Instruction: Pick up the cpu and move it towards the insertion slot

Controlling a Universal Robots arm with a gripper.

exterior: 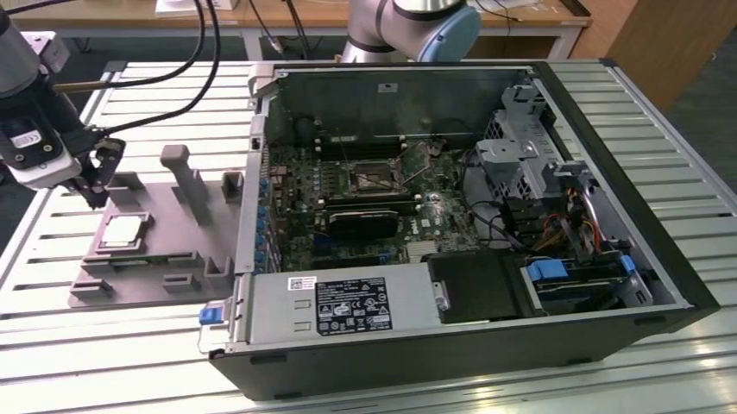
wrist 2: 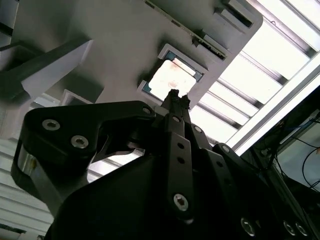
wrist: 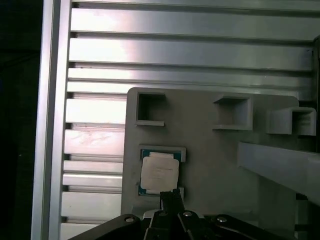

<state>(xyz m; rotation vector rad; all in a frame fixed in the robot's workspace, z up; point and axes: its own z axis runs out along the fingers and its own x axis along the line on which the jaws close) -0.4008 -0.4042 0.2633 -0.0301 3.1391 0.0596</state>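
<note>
- Slatted metal tabletop [exterior: 116, 345] in front of you carries a gray fixture [exterior: 196, 259] at the exterior view's left and an open computer case [exterior: 645, 216] beside it.
- Your cpu [exterior: 124, 231] lies flat in a pocket of that fixture, outside the case and untouched.
- Your fingers [wrist 2: 174, 107] look pressed together at the tips and pinch nothing.
- They hang above the fixture, just beside the chip on its far side in the exterior view. In both wrist views the tips line up with one edge of the cpu, clear of it.
- Being square, the chip offers you no long axis; its sides run parallel to the fixture's walls.
- It shows a pale, shiny top with a thin darker border.
- Your insertion slot [exterior: 374, 177] sits on the motherboard inside the case, well apart toward the exterior view's right.
</note>
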